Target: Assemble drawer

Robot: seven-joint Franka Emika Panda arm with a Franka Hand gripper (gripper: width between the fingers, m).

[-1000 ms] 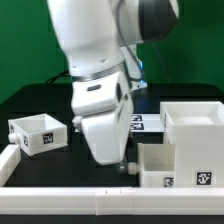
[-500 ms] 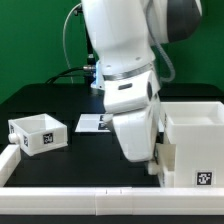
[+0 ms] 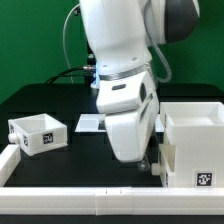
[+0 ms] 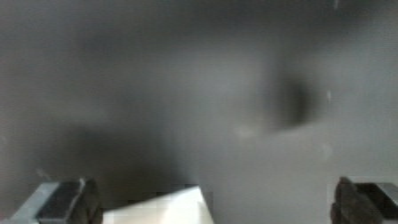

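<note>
A small white open drawer box (image 3: 38, 133) with a marker tag stands on the black table at the exterior view's left. A larger white open box (image 3: 195, 128) with a tag low on its front stands at the right. My gripper (image 3: 150, 166) hangs low over the table, just off the larger box's left side. The arm hides none of that box. In the blurred wrist view the gripper (image 4: 215, 205) has its two dark fingers (image 4: 63, 203) far apart with nothing between the pads. A white corner (image 4: 160, 208) shows below, near one finger.
A white rail (image 3: 90, 202) runs along the table's front edge, with a short white piece (image 3: 8, 160) at the left. The marker board (image 3: 88, 123) lies behind the arm. Cables hang at the back.
The arm has swung to the exterior view's right, now just left of the larger box. In the last half second it shifted slightly left. The small box has not moved.
</note>
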